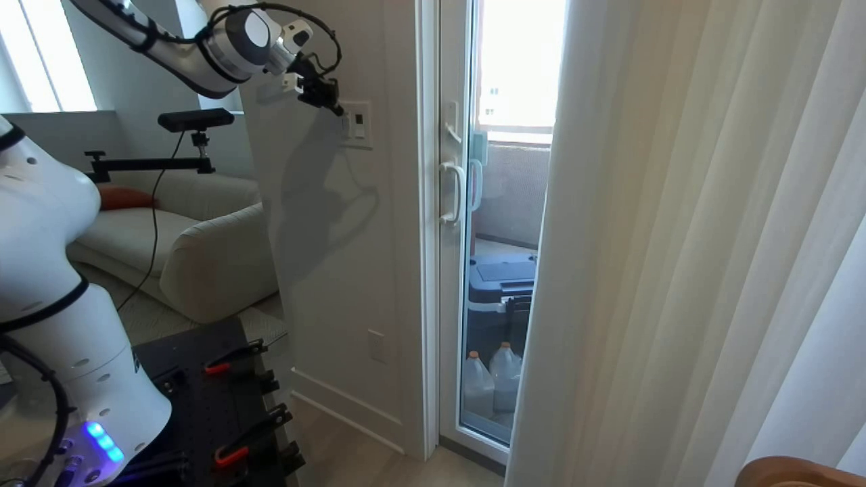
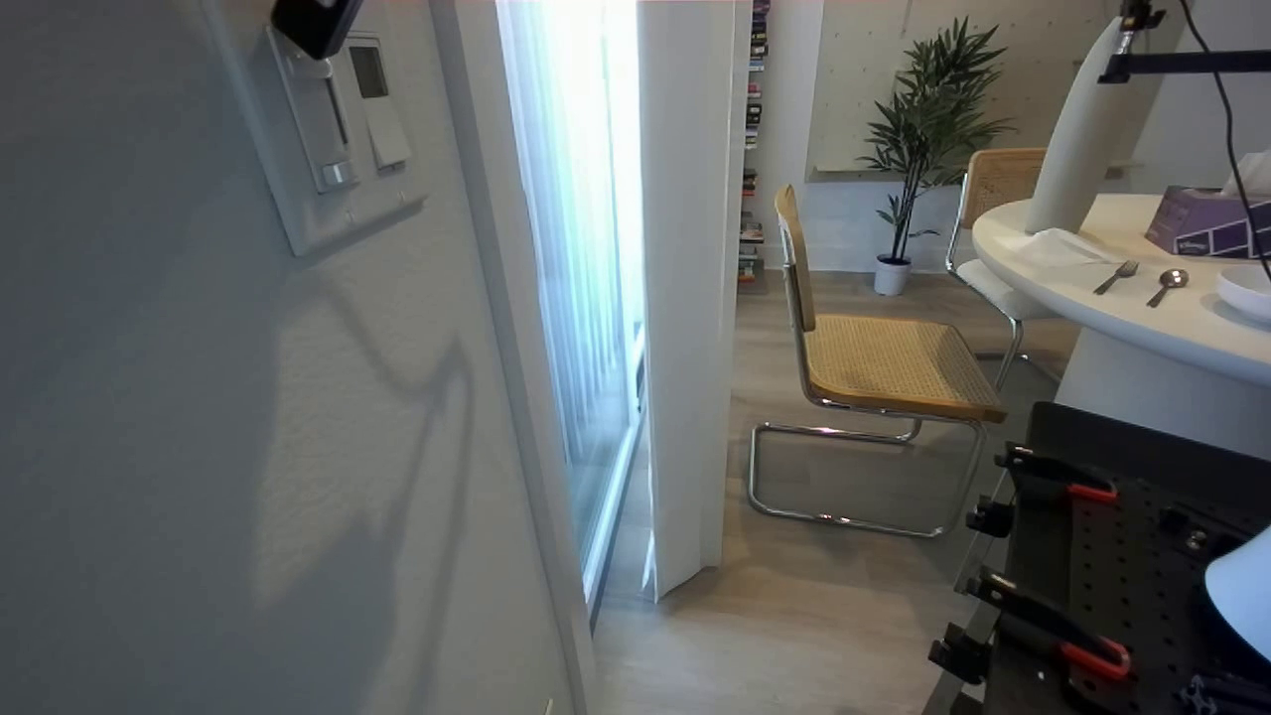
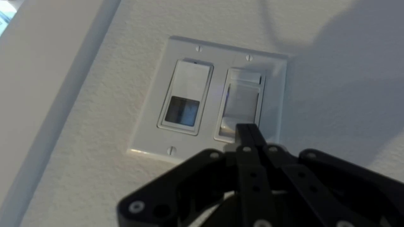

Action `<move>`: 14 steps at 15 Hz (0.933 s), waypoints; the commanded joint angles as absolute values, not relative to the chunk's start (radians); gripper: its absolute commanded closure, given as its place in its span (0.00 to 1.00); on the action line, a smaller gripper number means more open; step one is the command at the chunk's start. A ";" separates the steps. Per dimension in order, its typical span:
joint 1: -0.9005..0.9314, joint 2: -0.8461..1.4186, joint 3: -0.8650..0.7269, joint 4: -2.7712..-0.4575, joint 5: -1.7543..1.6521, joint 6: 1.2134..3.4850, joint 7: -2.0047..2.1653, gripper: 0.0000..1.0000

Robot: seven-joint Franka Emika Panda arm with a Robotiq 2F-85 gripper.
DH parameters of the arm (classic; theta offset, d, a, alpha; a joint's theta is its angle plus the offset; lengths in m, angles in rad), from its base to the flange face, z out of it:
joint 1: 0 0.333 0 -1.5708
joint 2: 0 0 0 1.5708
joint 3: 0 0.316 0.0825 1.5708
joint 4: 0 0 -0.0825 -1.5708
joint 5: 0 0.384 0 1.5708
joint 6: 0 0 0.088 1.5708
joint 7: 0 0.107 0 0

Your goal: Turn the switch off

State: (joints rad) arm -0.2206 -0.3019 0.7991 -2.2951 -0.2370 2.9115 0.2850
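Note:
The switch is a white wall plate with two units; it shows in the wrist view [image 3: 210,104] and in both exterior views [image 1: 352,130] [image 2: 369,184]. In the wrist view, one unit is a white rocker [image 3: 192,80] with a dark window [image 3: 182,111]. Beside it is a slider unit with a pale knob [image 3: 229,123] at the end nearest my gripper. My gripper [image 3: 247,126] is shut, with its fingertips together and nothing between them. The tips lie over the slider's knob end and hide part of it. I cannot tell whether they touch. The gripper also shows in both exterior views [image 1: 337,110] [image 2: 320,28].
A door frame [image 1: 427,223] and a glass door with a white handle [image 1: 454,193] stand beside the plate. A low socket plate [image 1: 377,345] is near the floor. A curtain [image 1: 676,237], a sofa [image 1: 223,264] and a black cart [image 1: 196,345] are around the arm.

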 commanded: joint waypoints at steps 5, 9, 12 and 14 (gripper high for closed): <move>-0.312 -0.302 0.877 -2.271 -0.266 2.932 0.333 1.00; -0.343 -0.302 0.897 -2.272 -0.264 2.928 0.341 1.00; -0.367 -0.299 0.914 -2.267 -0.268 2.917 0.348 1.00; -0.378 -0.298 0.922 -2.263 -0.267 2.907 0.344 1.00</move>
State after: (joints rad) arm -0.3195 -0.3230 0.8930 -2.2877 -0.2370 2.9187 0.3202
